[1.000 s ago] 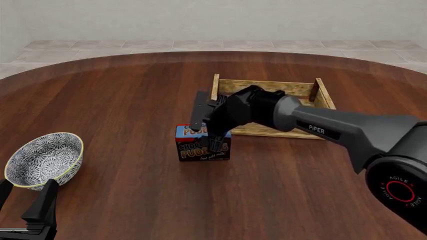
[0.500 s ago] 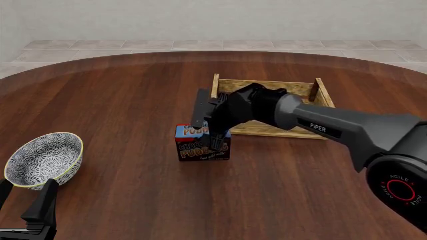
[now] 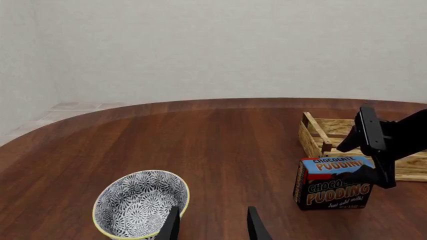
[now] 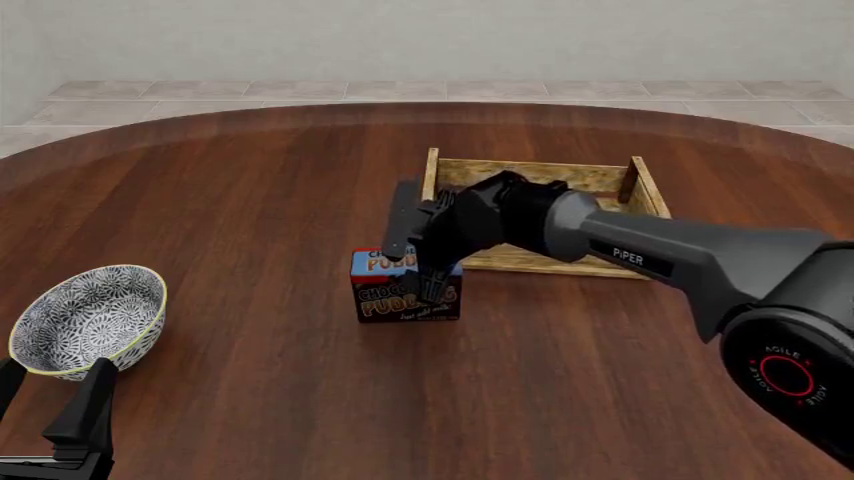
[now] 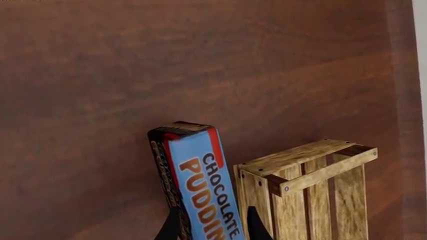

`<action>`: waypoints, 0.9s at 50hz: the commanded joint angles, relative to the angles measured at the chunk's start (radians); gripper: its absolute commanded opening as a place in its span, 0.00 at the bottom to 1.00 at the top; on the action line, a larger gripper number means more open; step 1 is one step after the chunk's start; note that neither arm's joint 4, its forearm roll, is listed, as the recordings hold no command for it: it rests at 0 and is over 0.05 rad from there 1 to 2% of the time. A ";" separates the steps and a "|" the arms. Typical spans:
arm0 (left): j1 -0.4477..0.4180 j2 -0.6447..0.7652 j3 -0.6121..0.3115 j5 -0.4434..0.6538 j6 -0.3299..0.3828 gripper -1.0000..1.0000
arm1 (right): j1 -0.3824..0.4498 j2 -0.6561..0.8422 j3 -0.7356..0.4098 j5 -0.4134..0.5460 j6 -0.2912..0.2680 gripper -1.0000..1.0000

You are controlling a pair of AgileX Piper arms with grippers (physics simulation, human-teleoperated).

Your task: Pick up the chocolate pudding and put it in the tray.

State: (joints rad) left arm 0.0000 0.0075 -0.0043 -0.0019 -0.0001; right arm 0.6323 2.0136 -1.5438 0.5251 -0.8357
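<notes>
From the left wrist we read "CHOCOLATE PUDDING" twice in orange on the pudding [image 3: 333,182], with "just add milk!" in small script below. It stands upright on the table [image 3: 220,145], just in front of the tray's [image 3: 317,137] near corner. The right gripper [image 3: 373,150] comes down over its top. The bowl [image 3: 140,202] sits well apart and holds nothing we can see; the left gripper [image 3: 212,225] shows two parted tips, holding nothing.

In the front view the right arm [image 4: 654,255] carries "PiPER" in white and a red "AGILE X" ring at its base. It crosses over the tray — what lies inside is partly hidden. The pudding rests on the wood outside the tray.

The right wrist shows the blue top (lettering again) between the two finger tips [image 5: 175,227], parted wide over the carton.
</notes>
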 commanded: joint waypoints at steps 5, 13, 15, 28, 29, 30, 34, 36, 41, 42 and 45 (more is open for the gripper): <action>0.000 0.000 0.000 0.000 0.000 1.00 | 0.004 0.005 0.002 -0.008 0.011 1.00; 0.000 0.000 0.000 0.000 0.000 1.00 | 0.006 0.003 0.004 -0.010 0.014 1.00; 0.000 0.000 0.000 0.000 0.000 1.00 | 0.005 0.005 0.003 -0.011 0.016 1.00; 0.000 0.000 0.000 0.000 0.000 1.00 | 0.013 0.009 -0.001 -0.016 0.023 1.00; 0.000 0.000 0.000 0.000 0.000 1.00 | 0.013 0.010 -0.002 -0.016 0.023 1.00; 0.000 0.000 0.000 0.000 0.000 1.00 | 0.014 0.008 -0.004 -0.015 0.027 1.00; 0.000 0.000 0.000 0.000 0.000 1.00 | 0.013 0.010 -0.004 -0.017 0.027 1.00; 0.000 0.000 0.000 0.000 0.000 1.00 | 0.013 0.011 -0.005 -0.018 0.030 1.00; 0.000 0.000 0.000 0.000 0.000 1.00 | 0.015 0.011 -0.003 -0.020 0.031 1.00; 0.000 0.000 0.000 0.000 0.000 1.00 | 0.015 0.012 -0.005 -0.020 0.033 1.00; 0.000 0.000 0.000 0.000 0.000 1.00 | 0.013 0.014 -0.005 -0.022 0.031 1.00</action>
State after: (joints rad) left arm 0.0000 0.0075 -0.0043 -0.0019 -0.0001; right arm 0.6452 2.0241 -1.5470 0.5071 -0.8077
